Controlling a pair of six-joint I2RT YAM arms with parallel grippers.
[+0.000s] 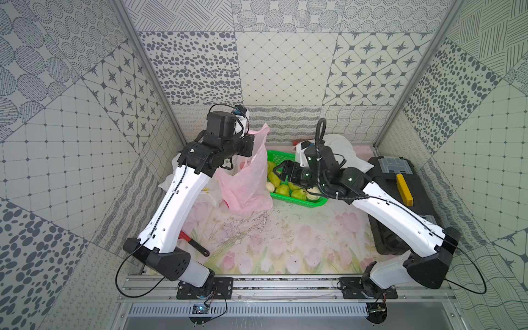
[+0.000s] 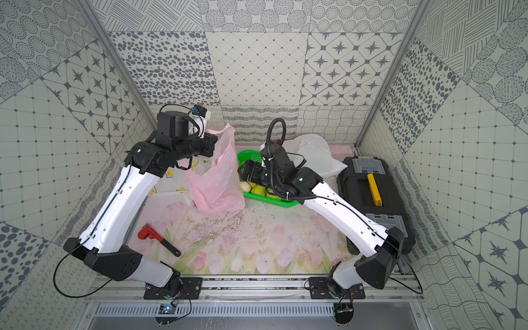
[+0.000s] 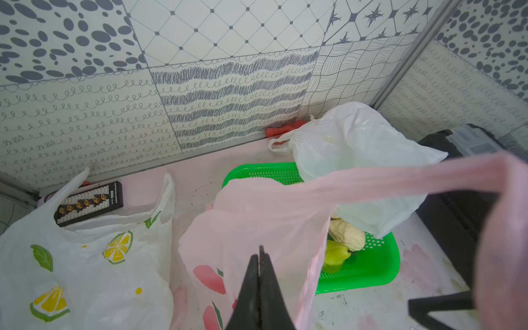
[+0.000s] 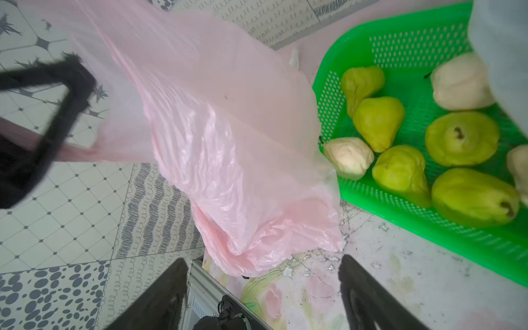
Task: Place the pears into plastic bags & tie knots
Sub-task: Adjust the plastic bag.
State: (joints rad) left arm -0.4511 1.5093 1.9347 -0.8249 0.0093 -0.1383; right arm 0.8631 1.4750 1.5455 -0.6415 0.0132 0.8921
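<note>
The translucent pink plastic bag (image 1: 248,183) (image 2: 217,183) stands upright left of the green basket, its top corner lifted. My left gripper (image 3: 260,257) is shut on the pink bag (image 3: 257,217) near its rim, and one handle stretches off to the side. Several green and cream pears (image 4: 457,137) (image 1: 283,188) lie in the basket. My right gripper (image 4: 263,274) is open and holds nothing, just to the right of the pink bag, well above its bottom (image 4: 214,128). The lemon-print bag (image 3: 85,257) lies flat beside the pink one. The plain white bag (image 3: 357,148) slumps over the basket's far corner.
The green perforated basket (image 1: 281,155) (image 4: 414,43) sits mid-table at the back. A black toolbox with a yellow handle (image 1: 400,183) lines the right side. A red wrench (image 2: 148,233) lies at front left. A black connector strip (image 3: 88,203) rests by the back wall.
</note>
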